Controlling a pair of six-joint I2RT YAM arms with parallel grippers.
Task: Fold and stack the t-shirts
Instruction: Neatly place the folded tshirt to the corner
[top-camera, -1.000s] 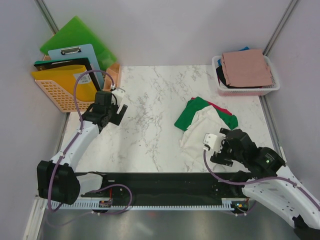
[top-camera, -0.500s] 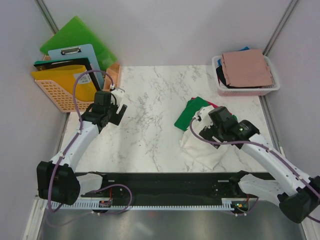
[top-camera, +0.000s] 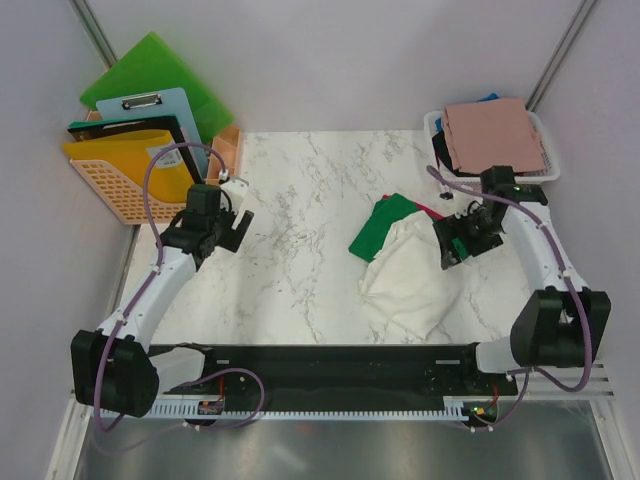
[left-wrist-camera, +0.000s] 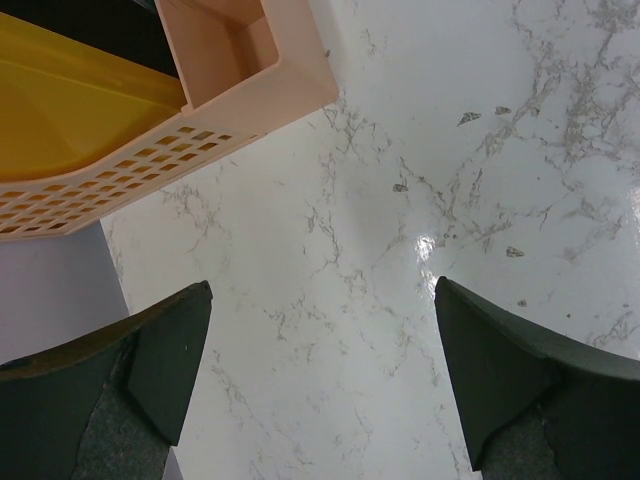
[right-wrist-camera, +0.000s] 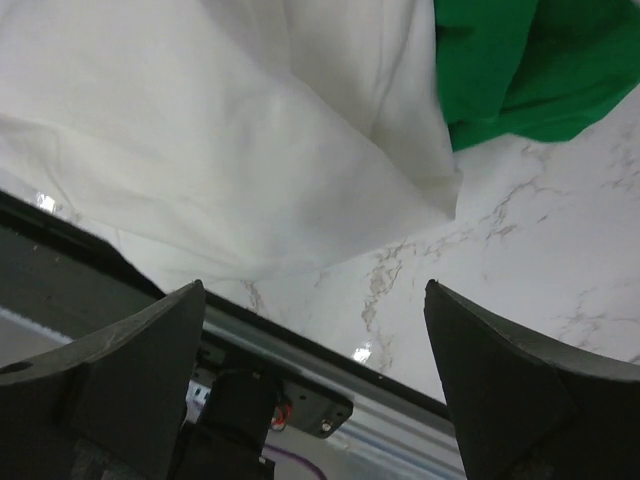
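A crumpled cream-white t-shirt (top-camera: 408, 280) lies right of the table's centre. A green t-shirt (top-camera: 383, 228) is bunched at its far-left edge, with a sliver of red cloth (top-camera: 432, 213) behind. My right gripper (top-camera: 450, 250) is open and empty at the pile's right edge. Its wrist view shows the white shirt (right-wrist-camera: 200, 130) and the green one (right-wrist-camera: 520, 70) beyond the open gripper (right-wrist-camera: 315, 380). A folded dusty-pink t-shirt (top-camera: 495, 135) tops black and blue ones in the white mesh basket (top-camera: 500, 183). My left gripper (top-camera: 228, 228) is open and empty over bare marble (left-wrist-camera: 330, 250).
An orange plastic basket (top-camera: 105, 185) at the back left holds green and yellow folder boards and a blue clipboard (top-camera: 165, 115); its corner shows in the left wrist view (left-wrist-camera: 230, 90). A black rail (top-camera: 320, 365) runs along the table's near edge.
My right arm has swung from over the white shirt to the right side of the shirt pile, uncovering the white shirt. The left arm has barely moved.
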